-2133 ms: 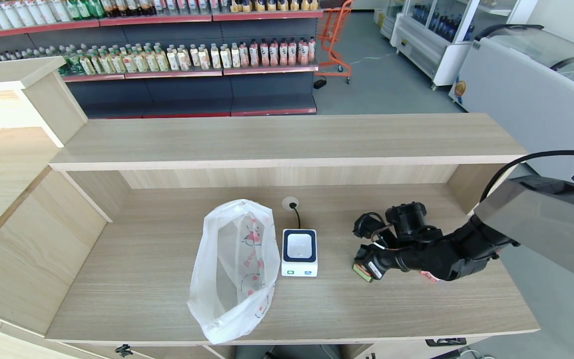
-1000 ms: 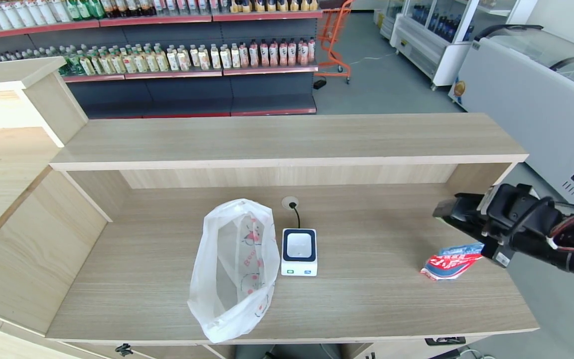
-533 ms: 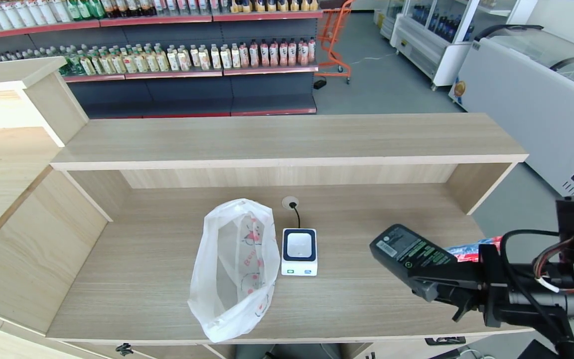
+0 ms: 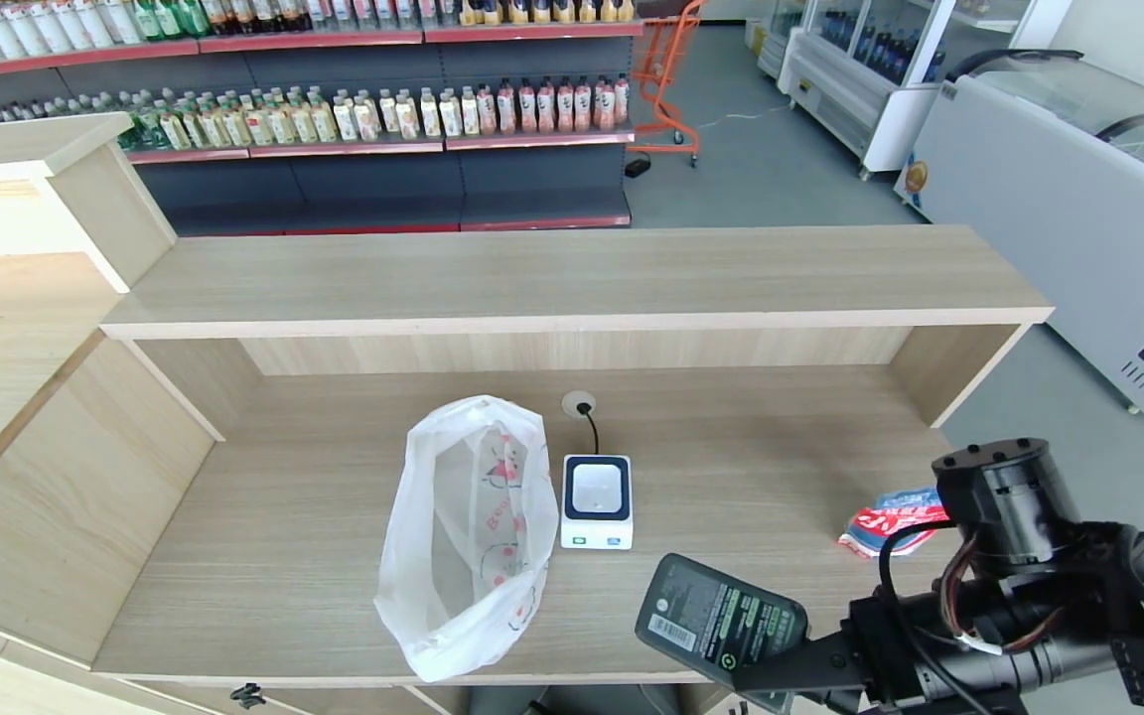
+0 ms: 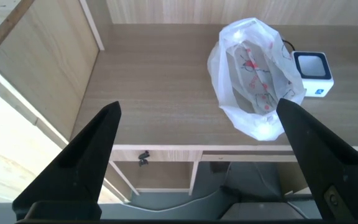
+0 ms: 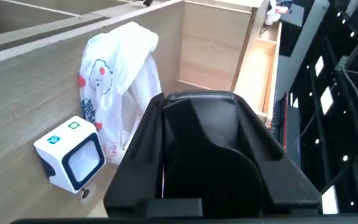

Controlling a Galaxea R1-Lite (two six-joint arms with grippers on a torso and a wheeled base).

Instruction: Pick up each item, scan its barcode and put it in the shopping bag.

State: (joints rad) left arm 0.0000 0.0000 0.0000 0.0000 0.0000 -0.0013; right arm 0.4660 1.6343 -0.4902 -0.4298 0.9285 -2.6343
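A red and blue snack packet (image 4: 892, 523) lies flat near the counter's right end. The white shopping bag (image 4: 468, 536) (image 5: 257, 74) (image 6: 120, 81) lies open left of the small white scanner (image 4: 597, 501) (image 5: 314, 67) (image 6: 70, 158). My right gripper (image 4: 776, 679) (image 6: 197, 102) hangs over the counter's front edge, in front of the scanner and well left of the packet. Its black fingers are closed on a dark box, whose flat labelled side faces up. My left gripper (image 5: 199, 107) is held high above the counter's front left, open and with nothing in it.
The wooden counter (image 4: 264, 556) has a raised back shelf (image 4: 572, 273) and side walls. The scanner's cable (image 4: 590, 427) runs to a hole behind it. Store shelves with bottles and freezers stand beyond.
My right arm lifted the dark box, turned it and came round to the front edge. The packet, bag and scanner have stayed put.
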